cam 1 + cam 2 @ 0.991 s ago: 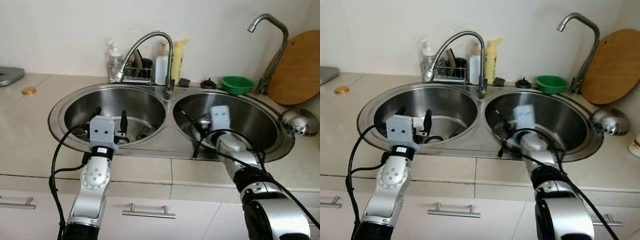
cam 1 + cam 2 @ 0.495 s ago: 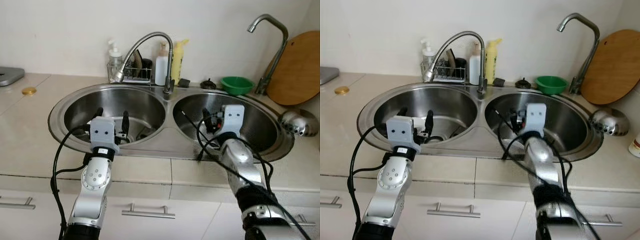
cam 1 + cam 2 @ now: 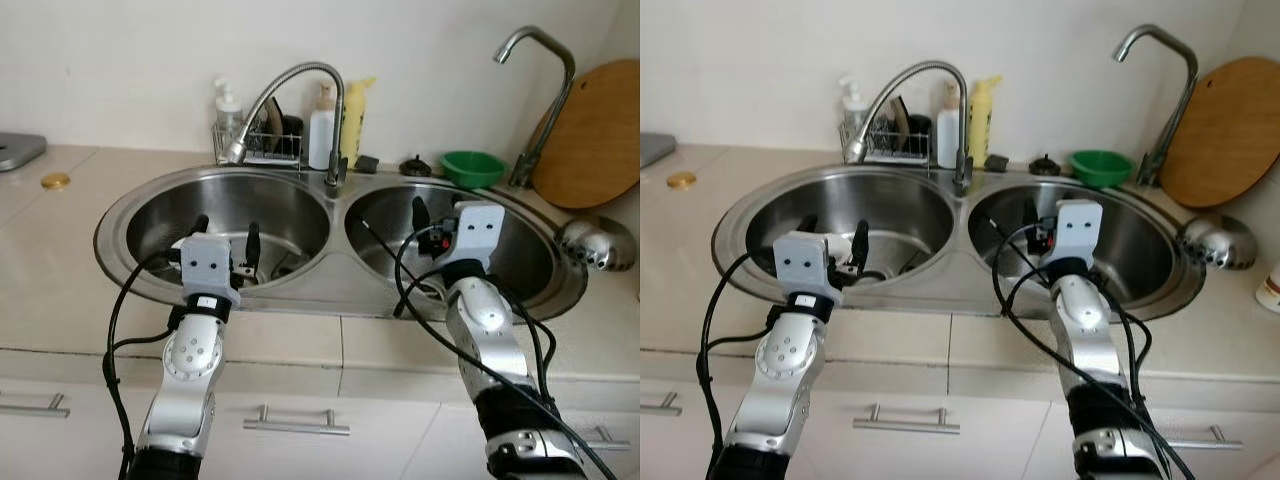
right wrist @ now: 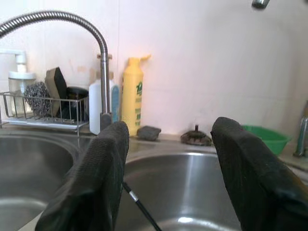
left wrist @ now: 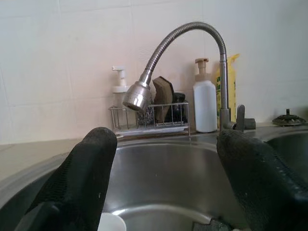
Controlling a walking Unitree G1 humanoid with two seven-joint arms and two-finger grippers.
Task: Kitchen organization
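Sink rim below both open end effectors: left, right.

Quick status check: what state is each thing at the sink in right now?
Left gripper: open, empty, over the left basin.
Right gripper: open, empty, over the right basin.
Bendy faucet: no water running, head aimed into the left basin.
Green bowl: upright on the sink ledge.
Cutting board: leaning against the wall.
Yellow bottle: upright, capped.
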